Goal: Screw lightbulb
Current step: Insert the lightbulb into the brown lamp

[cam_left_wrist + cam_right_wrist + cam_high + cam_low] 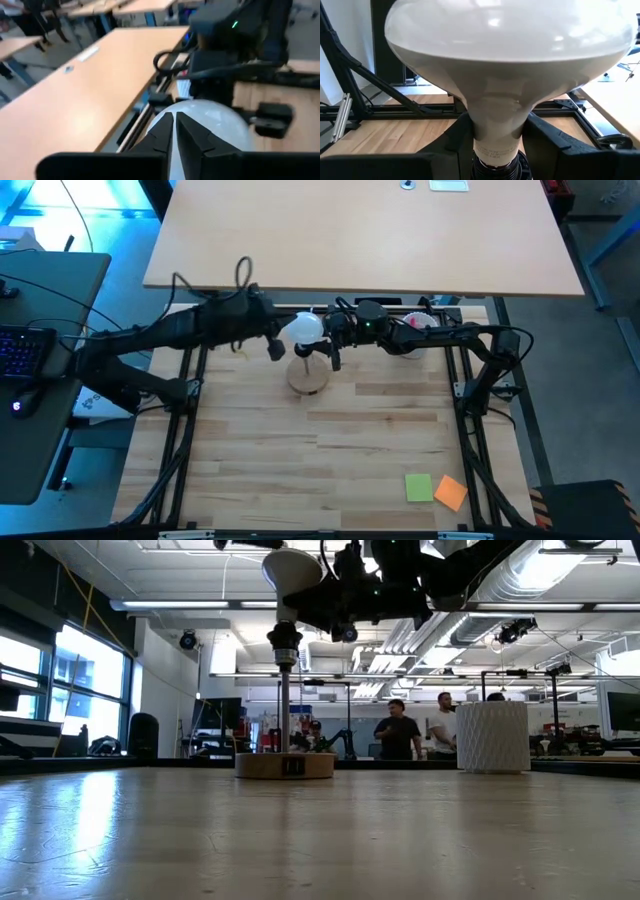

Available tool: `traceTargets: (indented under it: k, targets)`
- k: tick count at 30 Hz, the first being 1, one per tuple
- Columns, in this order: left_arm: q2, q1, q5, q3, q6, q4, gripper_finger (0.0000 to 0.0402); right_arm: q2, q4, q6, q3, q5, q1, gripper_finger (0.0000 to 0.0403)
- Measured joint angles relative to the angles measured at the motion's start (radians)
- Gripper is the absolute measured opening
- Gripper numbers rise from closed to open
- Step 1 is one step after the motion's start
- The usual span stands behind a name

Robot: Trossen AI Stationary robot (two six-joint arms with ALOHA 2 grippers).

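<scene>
Lightbulb (302, 330) sits globe-up above the round wooden stand (308, 376), high over the counter (330, 450) near its 12 o'clock edge in the high view. In the right wrist view the lightbulb's narrow neck runs down to the dark socket, and the low view shows the globe above the thin post of the stand, with the wooden base resting on the counter.

The left gripper (278, 340) reaches in from 9 o'clock and lies against the globe; in the left wrist view its fingers (187, 135) are pressed together over the white surface, closed with nothing between them. The right gripper (495, 145) comes from 3 o'clock, its two dark fingers standing on either side of the lightbulb's neck, just above the socket; whether they press on it cannot be told.

A white ribbed cup (492, 737) stands on the counter at about 2 o'clock of the stand. Two sticky notes, green (419, 487) and orange (451, 492), lie together near the 5 o'clock corner. People (400, 732) stand in the room behind.
</scene>
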Motion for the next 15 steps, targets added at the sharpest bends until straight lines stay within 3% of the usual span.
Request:
traceTargets:
  k: [15]
  targets:
    - [0.043, 0.023, 0.018, 0.005, -0.112, -0.148, 0.0003, 0.002, -0.005, 0.011, -0.001, 0.020, 0.013, 0.0159]
